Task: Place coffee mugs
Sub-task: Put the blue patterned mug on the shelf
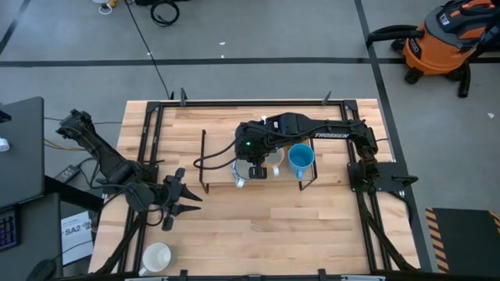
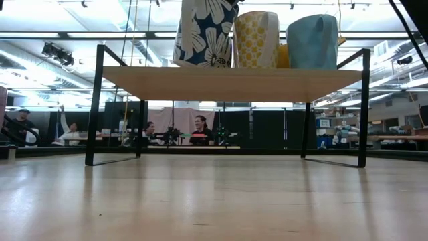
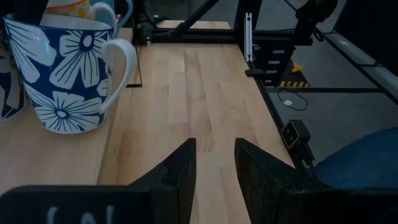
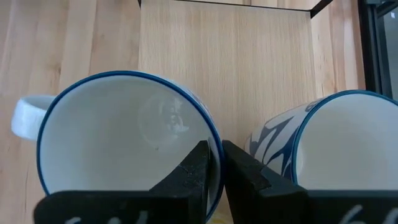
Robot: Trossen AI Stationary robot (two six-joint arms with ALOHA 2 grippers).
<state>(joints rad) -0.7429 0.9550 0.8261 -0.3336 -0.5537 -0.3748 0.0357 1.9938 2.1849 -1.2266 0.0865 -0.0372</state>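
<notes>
Floral mug (image 4: 124, 143): upright on the small raised shelf (image 2: 234, 84), mouth up, long axis vertical; navy with white flowers, white inside with a blue rim. Its handle (image 4: 25, 118) sticks out sideways, away from the neighbouring mug.
Second navy-and-white mug (image 4: 336, 149): upright just beside the floral mug; the two rims lie near each other, and whether they touch cannot be told.
Yellow patterned mug (image 2: 256, 40): upright on the shelf, next along from the floral mug in the low view.
Light blue mug (image 1: 301, 158): upright, mouth up, at the right end of the row.
White mug (image 1: 156, 257): alone on the worktop (image 1: 258, 226) near its front left corner, well apart from the shelf; which way it stands cannot be told.
Right tool (image 4: 214, 165): directly above the shelf, pointing down, fingers straddling the floral mug's rim wall on the side facing the second mug, one inside and one outside. The gap between them is narrow; whether they press the rim cannot be told.
Left tool (image 1: 181, 201): high over the worktop's left side, fingers parted, nothing between them, pointing towards the shelf.
Background: people sit at desks across the room behind the worktop.
</notes>
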